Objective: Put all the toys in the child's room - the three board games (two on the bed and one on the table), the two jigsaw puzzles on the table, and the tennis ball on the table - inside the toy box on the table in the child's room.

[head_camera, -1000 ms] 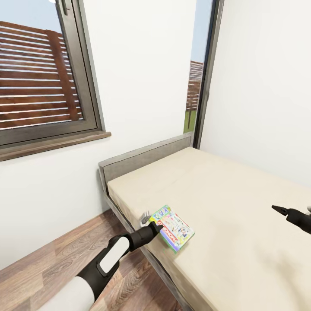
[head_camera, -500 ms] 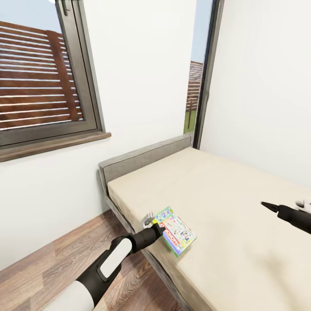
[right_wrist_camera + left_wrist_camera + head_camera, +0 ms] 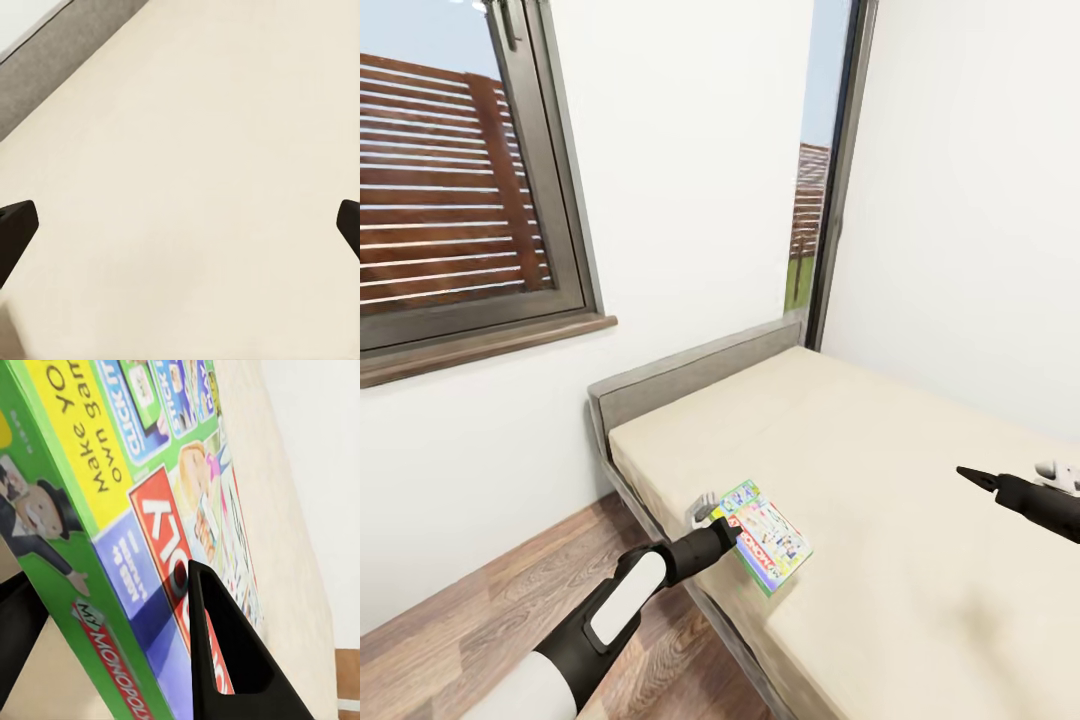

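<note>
A colourful Monopoly board game [image 3: 768, 530] is held tilted at the near edge of the bed [image 3: 880, 450]. My left gripper [image 3: 722, 520] is shut on its near end. In the left wrist view the green box [image 3: 127, 502] sits between the two black fingers [image 3: 225, 660], one on its printed top face and one under it. My right gripper [image 3: 972, 476] hovers over the bare mattress further right, open, with its fingertips [image 3: 16, 225] wide apart and nothing between them.
A grey headboard [image 3: 690, 368] stands against the white wall. A large window [image 3: 450, 200] with a wooden sill is at the left, and a narrow one [image 3: 815, 200] in the corner. Wooden floor [image 3: 500, 600] runs beside the bed.
My right gripper has moved left over the mattress, toward the board game. The left gripper and the game have hardly shifted.
</note>
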{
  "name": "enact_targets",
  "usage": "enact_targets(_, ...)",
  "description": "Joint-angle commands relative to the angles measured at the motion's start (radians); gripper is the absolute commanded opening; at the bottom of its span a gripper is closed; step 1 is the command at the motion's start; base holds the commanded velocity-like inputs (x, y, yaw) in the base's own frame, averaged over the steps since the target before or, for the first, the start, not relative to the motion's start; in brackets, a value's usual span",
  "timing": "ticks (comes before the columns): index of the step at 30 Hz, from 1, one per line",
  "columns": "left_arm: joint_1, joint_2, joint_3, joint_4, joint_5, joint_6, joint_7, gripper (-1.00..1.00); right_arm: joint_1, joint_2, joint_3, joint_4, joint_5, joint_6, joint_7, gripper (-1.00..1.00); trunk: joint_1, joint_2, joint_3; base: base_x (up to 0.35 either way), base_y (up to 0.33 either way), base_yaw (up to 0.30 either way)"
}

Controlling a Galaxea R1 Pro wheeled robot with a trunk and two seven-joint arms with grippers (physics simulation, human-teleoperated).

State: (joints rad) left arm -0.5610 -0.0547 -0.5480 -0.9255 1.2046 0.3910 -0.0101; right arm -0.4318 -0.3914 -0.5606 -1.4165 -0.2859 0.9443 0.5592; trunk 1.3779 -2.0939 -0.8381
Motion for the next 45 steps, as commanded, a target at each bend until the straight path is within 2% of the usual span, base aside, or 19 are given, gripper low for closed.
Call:
enact_targets(1,-0.001,0.000,0.000,0.000,0.003,0.003,0.000,-1.00,-0.001,0.000,-0.001,0.000,0.004,0.005,0.006,1.00,-0.004,0.007,0.002,0.000,0.000,-0.004)
enact_targets(24,0.000,0.002,-0.001,-0.001,0.004,0.007,0.001,-1.00,-0.001,0.000,0.003,-0.011,0.004,0.007,0.007,1.00,-0.092,0.168,0.074,0.000,0.000,-0.020)
enact_targets(45,0.000,0.003,-0.001,-0.001,0.004,0.008,0.001,-1.00,-0.001,0.000,0.005,-0.013,0.004,0.007,0.007,1.00,-0.173,0.315,0.140,0.000,0.000,-0.243)
